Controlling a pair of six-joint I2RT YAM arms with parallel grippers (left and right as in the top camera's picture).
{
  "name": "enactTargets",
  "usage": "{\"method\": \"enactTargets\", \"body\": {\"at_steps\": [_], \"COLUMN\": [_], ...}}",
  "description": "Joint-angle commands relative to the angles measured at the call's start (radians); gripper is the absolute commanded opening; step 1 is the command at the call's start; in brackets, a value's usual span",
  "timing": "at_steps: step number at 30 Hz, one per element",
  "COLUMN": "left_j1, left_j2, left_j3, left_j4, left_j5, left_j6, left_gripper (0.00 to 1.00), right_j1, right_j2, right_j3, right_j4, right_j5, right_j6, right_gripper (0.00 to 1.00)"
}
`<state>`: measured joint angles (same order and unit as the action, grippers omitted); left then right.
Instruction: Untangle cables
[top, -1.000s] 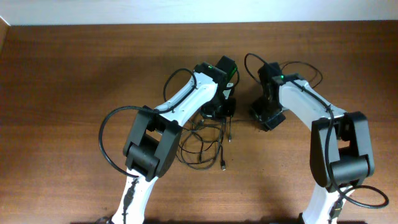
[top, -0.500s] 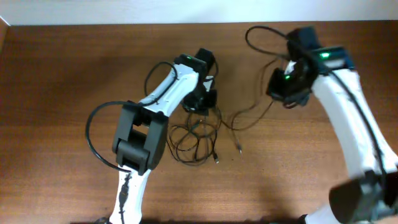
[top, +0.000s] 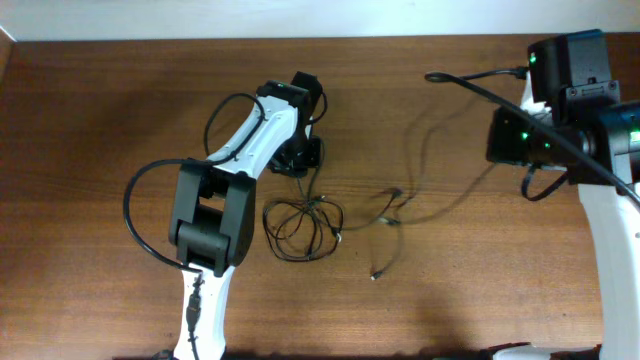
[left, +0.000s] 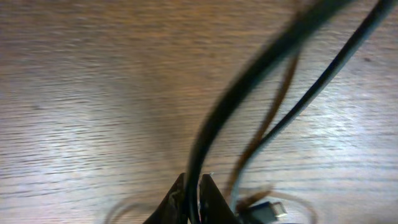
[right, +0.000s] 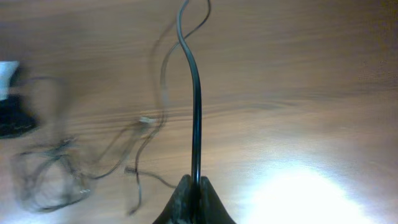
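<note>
**A:** Where are the cables (top: 300, 218)?

**B:** Mostly in a knot (right: 46, 177) of loose loops on the tabletop (top: 100, 120). The left end effector (left: 193, 198) sits just beyond the knot, on its far side. Its tips are pressed together on a black strand that comes up out of the knot. A small plug (left: 270, 211) lies just beside the tips.

**A:** And the right?

**B:** The right end effector (right: 194, 194) is well to the right of the knot, up off the tabletop, pinching a second strand (right: 196, 106). That one's long axis runs from the knot out to the right. It's blurred from overhead, so I can't trace the crossings.

**A:** What does the next pull turn on?

**B:** That line, I'd judge. The left arm is nearer and anchors at the knot, while the right draws away along the strand. A free end (top: 375, 274) lies to the right of the knot on its near side, apart from both end effectors.

**A:** Any writing?

**B:** None legible, and no brand or label.
</note>
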<state>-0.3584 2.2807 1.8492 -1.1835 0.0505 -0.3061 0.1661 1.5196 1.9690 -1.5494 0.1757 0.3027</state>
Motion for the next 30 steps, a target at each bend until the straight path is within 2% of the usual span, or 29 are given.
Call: {"method": "enactTargets", "body": {"at_steps": [1, 4, 10, 15, 23, 30], "left_j1": [0.015, 0.023, 0.024, 0.024, 0.024, 0.023], "left_j2": [-0.003, -0.003, -0.003, -0.003, -0.003, -0.003], "left_j3": [-0.005, -0.005, -0.01, -0.046, -0.095, -0.095], "left_j4": [-0.004, -0.007, -0.007, -0.006, -0.007, -0.006], "left_j5": [-0.076, -0.085, -0.084, -0.084, -0.084, -0.081], "left_j6": [0.008, 0.008, 0.008, 0.008, 0.008, 0.008], "left_gripper": [0.09, 0.11, 0.15, 0.17, 0.18, 0.18], "right_j1": [0.002, 0.001, 0.0, -0.005, -0.005, -0.005], "right_j2": [0.01, 0.01, 0.03, 0.08, 0.091, 0.091], "right_j3": [0.013, 0.012, 0.011, 0.011, -0.007, -0.007], "right_j4": [-0.016, -0.034, -0.045, -0.145, -0.15, -0.15], "right_j5": [0.248, 0.375, 0.281, 0.275, 0.169, 0.164], "right_j6": [-0.009, 0.097, 0.098, 0.098, 0.095, 0.095], "right_gripper": [0.04, 0.04, 0.04, 0.04, 0.05, 0.05]}}
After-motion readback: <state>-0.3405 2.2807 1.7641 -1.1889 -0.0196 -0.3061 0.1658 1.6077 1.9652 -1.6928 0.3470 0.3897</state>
